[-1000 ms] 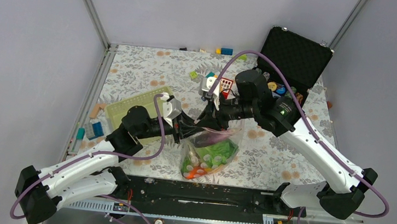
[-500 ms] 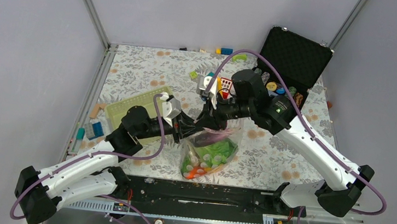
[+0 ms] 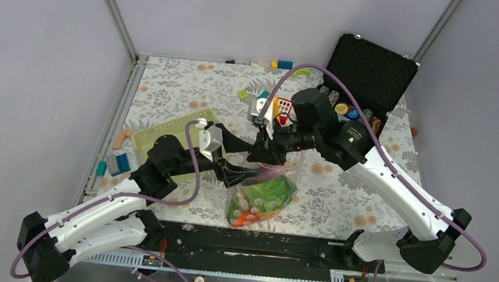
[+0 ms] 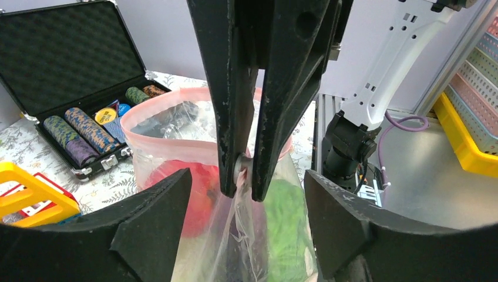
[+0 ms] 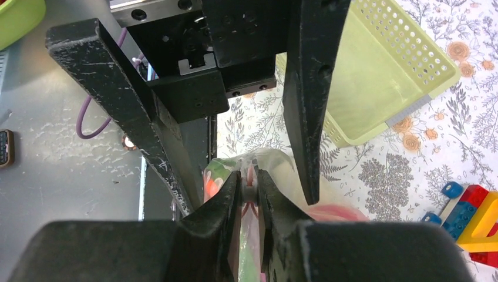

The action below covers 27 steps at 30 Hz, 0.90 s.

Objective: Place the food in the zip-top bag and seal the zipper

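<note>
The clear zip-top bag point(image 3: 263, 197) hangs upright at the table's near middle. Inside it are the food pieces: green leafy ones point(image 3: 274, 187), an orange one point(image 3: 248, 216) and a red round one point(image 4: 197, 188). My right gripper point(image 3: 265, 160) comes down from above and is shut on the pink-red zipper point(image 4: 176, 138) at the bag's mouth, where the plastic bunches between its pads point(image 5: 249, 187). My left gripper point(image 3: 252, 160) stands open, its fingers point(image 4: 155, 226) on either side of the bag and the right gripper, touching neither. The zipper's far side loops open.
A pale green slatted basket point(image 3: 164, 135) lies left of the bag. An open black case point(image 3: 370, 73) with poker chip stacks point(image 4: 88, 132) stands at the back right. Coloured building blocks point(image 3: 276, 106) sit behind the grippers, and more point(image 3: 118, 159) lie by the left edge.
My left gripper has opened and let go of the bag's mouth, its fingers now spread around it. My right gripper was slightly open around the zipper and has just closed on it.
</note>
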Each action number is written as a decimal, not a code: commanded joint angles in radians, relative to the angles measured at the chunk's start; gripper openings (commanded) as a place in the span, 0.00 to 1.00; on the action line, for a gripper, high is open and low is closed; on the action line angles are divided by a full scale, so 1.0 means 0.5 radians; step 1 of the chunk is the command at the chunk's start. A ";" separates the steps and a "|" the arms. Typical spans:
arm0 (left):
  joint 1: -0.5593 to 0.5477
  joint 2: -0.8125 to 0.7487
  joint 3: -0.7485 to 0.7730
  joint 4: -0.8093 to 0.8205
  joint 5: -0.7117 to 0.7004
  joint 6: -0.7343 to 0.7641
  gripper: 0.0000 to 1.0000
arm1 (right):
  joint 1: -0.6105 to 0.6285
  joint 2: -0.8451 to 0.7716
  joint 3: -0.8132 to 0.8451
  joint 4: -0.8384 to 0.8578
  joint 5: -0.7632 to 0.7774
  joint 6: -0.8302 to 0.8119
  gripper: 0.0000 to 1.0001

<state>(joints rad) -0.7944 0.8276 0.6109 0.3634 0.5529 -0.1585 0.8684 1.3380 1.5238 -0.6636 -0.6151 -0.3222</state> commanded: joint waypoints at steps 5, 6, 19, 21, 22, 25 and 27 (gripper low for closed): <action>-0.010 0.091 0.168 0.092 0.152 0.051 0.68 | 0.012 -0.024 0.192 -0.092 -0.183 -0.101 0.00; -0.010 0.102 0.176 0.088 0.165 0.054 0.67 | 0.012 -0.024 0.203 -0.097 -0.195 -0.103 0.00; -0.009 0.127 0.190 0.265 0.339 0.015 0.00 | 0.016 -0.004 0.257 -0.238 -0.212 -0.155 0.00; -0.010 0.114 0.159 0.331 0.316 -0.030 0.00 | 0.016 0.008 0.257 -0.255 -0.090 -0.147 0.00; -0.010 0.103 0.142 0.337 0.289 -0.045 0.00 | 0.018 0.011 0.252 -0.265 -0.019 -0.145 0.00; -0.013 0.075 0.103 0.320 0.182 -0.098 0.00 | 0.018 -0.004 0.218 -0.268 0.117 -0.155 0.01; -0.012 0.053 0.082 0.321 0.165 -0.111 0.00 | 0.018 -0.013 0.191 -0.266 0.174 -0.159 0.02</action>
<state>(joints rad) -0.8005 0.8986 0.6529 0.3923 0.6647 -0.1795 0.8722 1.3380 1.6165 -0.7815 -0.6304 -0.3923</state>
